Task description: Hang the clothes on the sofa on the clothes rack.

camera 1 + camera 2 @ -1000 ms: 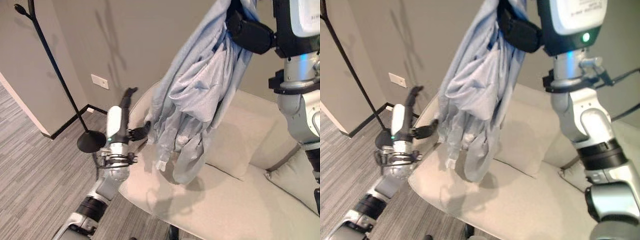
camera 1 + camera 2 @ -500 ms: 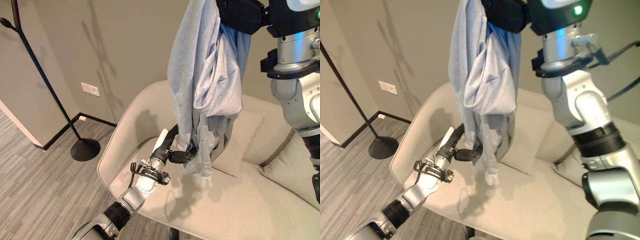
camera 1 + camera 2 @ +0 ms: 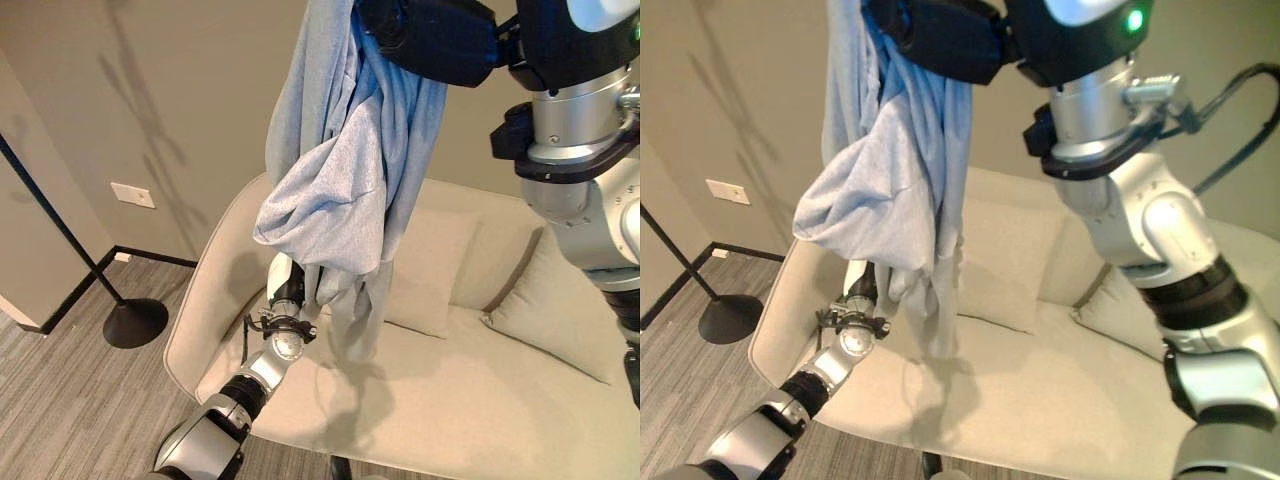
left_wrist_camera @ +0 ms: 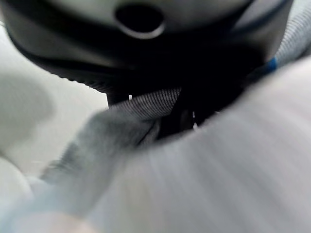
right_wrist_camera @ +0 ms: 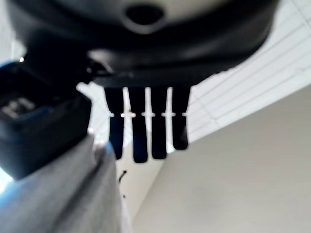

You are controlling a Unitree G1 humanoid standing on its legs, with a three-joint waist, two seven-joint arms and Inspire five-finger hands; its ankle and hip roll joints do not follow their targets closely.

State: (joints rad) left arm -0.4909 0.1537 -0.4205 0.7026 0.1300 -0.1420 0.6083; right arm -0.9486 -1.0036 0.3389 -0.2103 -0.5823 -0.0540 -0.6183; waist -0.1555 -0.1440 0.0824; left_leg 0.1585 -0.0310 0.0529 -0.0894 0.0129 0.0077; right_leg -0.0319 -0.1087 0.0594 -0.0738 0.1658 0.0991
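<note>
High above the beige sofa [image 3: 470, 370], the right hand [image 3: 430, 40] carries a pale blue-grey garment [image 3: 345, 190] of soft knit cloth draped over it, its long axis vertical and the loose folds bunching into a pouch at mid-height before trailing towards the seat; in the right wrist view its fingers [image 5: 146, 126] extend straight with the cloth lying beside the thumb. Lower down, the left hand [image 3: 300, 290] reaches under the garment's hem — its fingers are buried in the fabric, so I cannot tell their state. Two square cushions [image 3: 555, 320] lean against the curved backrest, and at far left a thin black clothes rack [image 3: 60, 240] on a round base stands well apart from the garment.
</note>
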